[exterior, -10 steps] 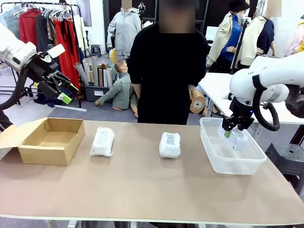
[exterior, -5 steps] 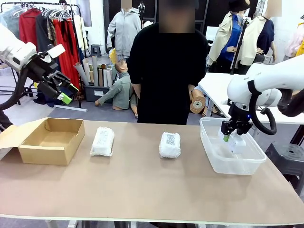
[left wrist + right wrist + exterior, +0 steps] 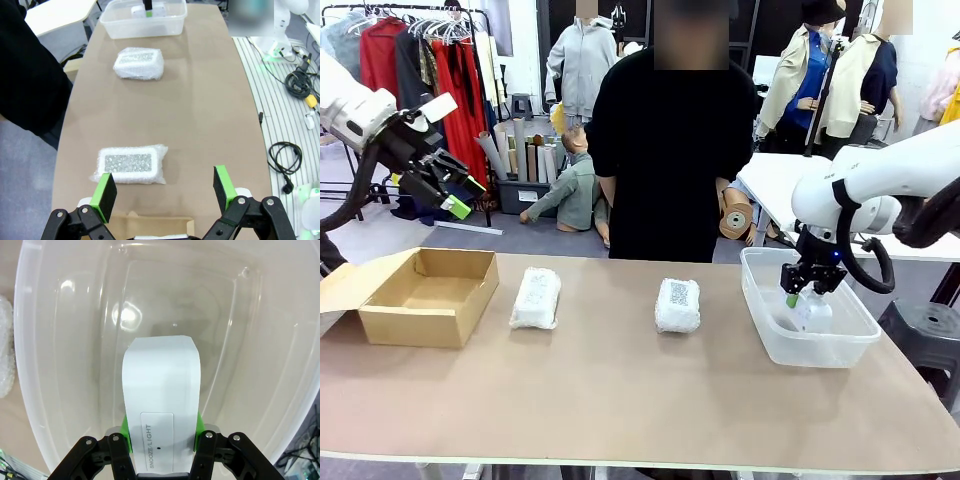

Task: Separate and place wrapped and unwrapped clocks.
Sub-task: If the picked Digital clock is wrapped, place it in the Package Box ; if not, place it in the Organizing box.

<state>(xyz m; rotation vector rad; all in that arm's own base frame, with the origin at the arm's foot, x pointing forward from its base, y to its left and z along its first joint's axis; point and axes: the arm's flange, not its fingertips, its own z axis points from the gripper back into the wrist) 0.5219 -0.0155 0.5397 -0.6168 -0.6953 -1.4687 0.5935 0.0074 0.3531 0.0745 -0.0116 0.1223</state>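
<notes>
At the upper left of the front view, the left gripper [image 3: 465, 195] hangs in the air above and behind the cardboard box [image 3: 415, 325], its jaws spread wide and holding nothing. In the left wrist view the same gripper [image 3: 165, 189] shows its two green pads well apart at the bottom of the frame.

The open box sits at the left end of the brown table [image 3: 620, 400]. Just to the right of it lies the first wrapped clock [image 3: 536, 297], a white block in cloudy bubble wrap, flat on the table. In the left wrist view it [image 3: 131, 164] lies in the lower middle of the frame, between the pads and a little above them.

Near the middle of the front view lies the second wrapped clock [image 3: 677, 305], with its grey face showing through the wrap on top and well apart from the first. Behind it, at the far side of the table, a person [image 3: 670, 150] in black stands.

At the right of the frame the clear tub [image 3: 807, 345] rests on the table. The right gripper [image 3: 798, 295] reaches down into it, clenched on the bare clock [image 3: 812, 312]. In the right wrist view the green pads press both sides of the bare clock [image 3: 161, 390], a smooth white block printed "SNOOZE/LIGHT", inside the tub [image 3: 60, 315]. Whether the clock touches the tub's floor cannot be told.
</notes>
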